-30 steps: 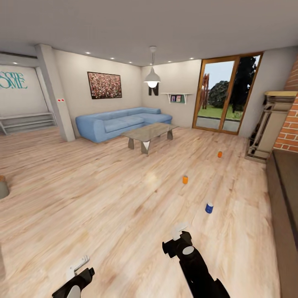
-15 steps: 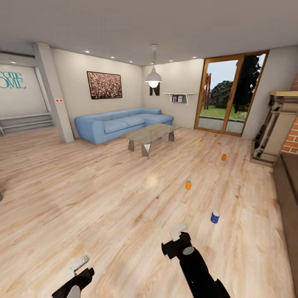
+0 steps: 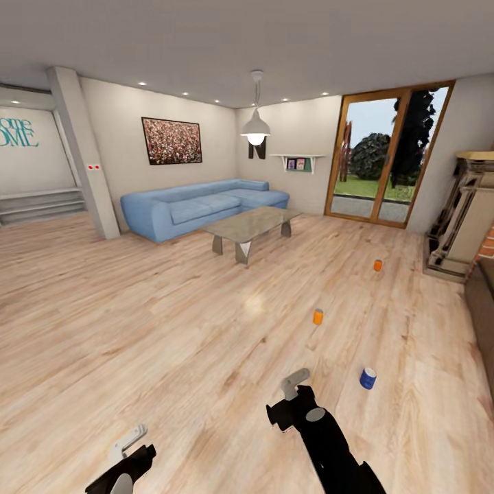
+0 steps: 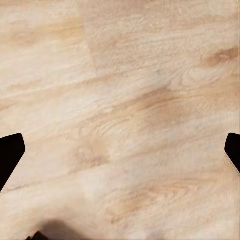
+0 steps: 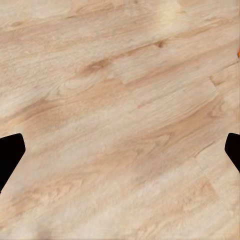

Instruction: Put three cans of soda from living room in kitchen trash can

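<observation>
Head view has all three cans standing upright on the light wood floor (image 3: 137, 329), right of the room's middle and well apart from each other. Blue can (image 3: 368, 378) is the nearest one, just ahead and to the right of the right gripper (image 3: 296, 381). Next orange can (image 3: 318, 316) sits further out, and the far orange can (image 3: 378, 265) is up near the glass door (image 3: 384, 161) and the grey mantel (image 3: 463, 219).

Right gripper hangs over bare floor with nothing in it; in the right wrist view the dark fingers (image 5: 10, 152) sit way out at the picture's edges, so they're spread wide. Same deal for the left gripper (image 3: 130, 439), low over the floor, fingers (image 4: 9, 155) wide apart and holding nothing.

Further back there's a glass coffee table (image 3: 248, 225), a blue sofa (image 3: 199, 204) against the wall, a painting (image 3: 171, 140) above it and a pendant lamp (image 3: 255, 127).
</observation>
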Controlling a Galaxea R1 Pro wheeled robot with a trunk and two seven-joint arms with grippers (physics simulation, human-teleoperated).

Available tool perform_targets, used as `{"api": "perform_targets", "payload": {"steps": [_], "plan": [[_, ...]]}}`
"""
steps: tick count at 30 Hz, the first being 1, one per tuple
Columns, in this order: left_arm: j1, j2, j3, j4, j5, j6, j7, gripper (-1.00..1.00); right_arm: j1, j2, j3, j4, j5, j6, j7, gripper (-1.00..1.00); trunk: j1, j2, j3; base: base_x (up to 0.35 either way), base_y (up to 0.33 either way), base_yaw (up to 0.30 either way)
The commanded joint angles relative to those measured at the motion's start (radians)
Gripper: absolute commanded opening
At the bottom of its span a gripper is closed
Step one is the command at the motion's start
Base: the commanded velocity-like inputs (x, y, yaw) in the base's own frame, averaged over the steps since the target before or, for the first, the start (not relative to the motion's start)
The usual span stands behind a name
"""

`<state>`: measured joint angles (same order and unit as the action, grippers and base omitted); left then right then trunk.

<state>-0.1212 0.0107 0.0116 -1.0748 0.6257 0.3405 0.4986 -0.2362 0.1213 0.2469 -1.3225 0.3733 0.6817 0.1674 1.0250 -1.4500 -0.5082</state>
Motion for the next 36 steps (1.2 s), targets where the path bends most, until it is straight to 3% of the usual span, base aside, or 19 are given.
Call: {"api": "perform_targets", "payload": {"steps": [1,33,36], "plan": [[0.0,0.0,0.0,0.001,0.0,0.0,0.0,1.0,0.0,0.0,0.0,0.0,0.0,0.001,0.0,1.0,0.0,0.0,0.0,0.344,0.113,0.041],[0.0,0.002,0.004,0.002,-0.002,0.001,0.001,1.0,-0.002,0.002,-0.012,0.004,-0.006,0.011,0.001,1.0,0.0,0.0,0.0,0.33,0.15,0.278],[0.0,0.002,0.005,0.002,-0.002,0.003,0.001,1.0,-0.011,0.004,-0.012,0.018,-0.005,0.044,0.001,1.0,0.0,0.0,-0.001,0.326,0.131,0.297]]}}
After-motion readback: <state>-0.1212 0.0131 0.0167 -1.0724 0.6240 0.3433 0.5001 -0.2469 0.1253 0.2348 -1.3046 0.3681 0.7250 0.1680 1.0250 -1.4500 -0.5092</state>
